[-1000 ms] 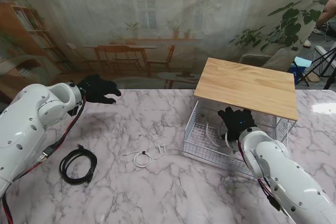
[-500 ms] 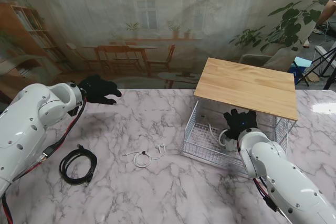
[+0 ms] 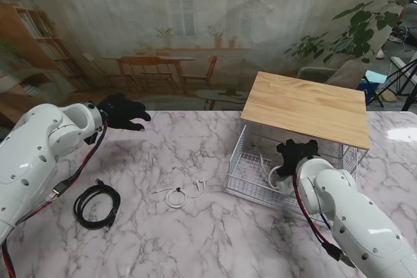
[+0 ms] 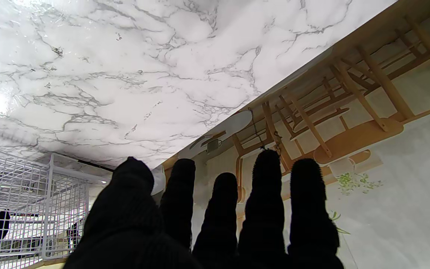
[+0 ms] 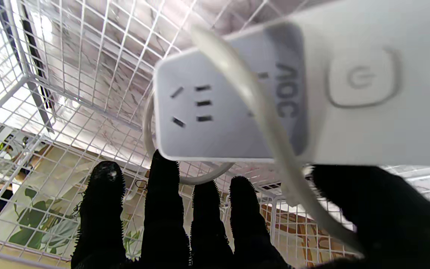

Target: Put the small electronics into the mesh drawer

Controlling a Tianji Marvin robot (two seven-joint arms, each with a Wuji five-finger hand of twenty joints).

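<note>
The right hand point(image 3: 296, 151) is down inside the mesh drawer point(image 3: 244, 180), at the centre-right of the stand view, under the wooden top point(image 3: 306, 105). From the right wrist, a white power strip point(image 5: 274, 93) fills the frame, its sockets and power button facing the lens, its white cord point(image 5: 259, 123) looping across it. The fingers point(image 5: 166, 209) reach out long beneath the strip with the thumb on the other side, so the hand looks to be open by the strip, not closed on it. Whether the strip already rests on the wire, I cannot tell.

So the step in hand, as I read it: setting the power strip into the drawer. Next move calls for letting it settle flat and drawing the hand out without snagging that cord or the wire walls.

Over at the upper left of the stand view, the left hand point(image 3: 122, 112) hovers near the table's far edge, holding nothing; in the left wrist view its fingers point(image 4: 267, 194) lie side by side, straight, only narrow gaps between.

Still to load: a black coiled cable point(image 3: 96, 205) at lower left, and a small white cable with earbuds point(image 3: 182, 193) at centre, just beside the drawer's front. Both lie on the marble table point(image 3: 163, 154), well apart from either hand.
</note>
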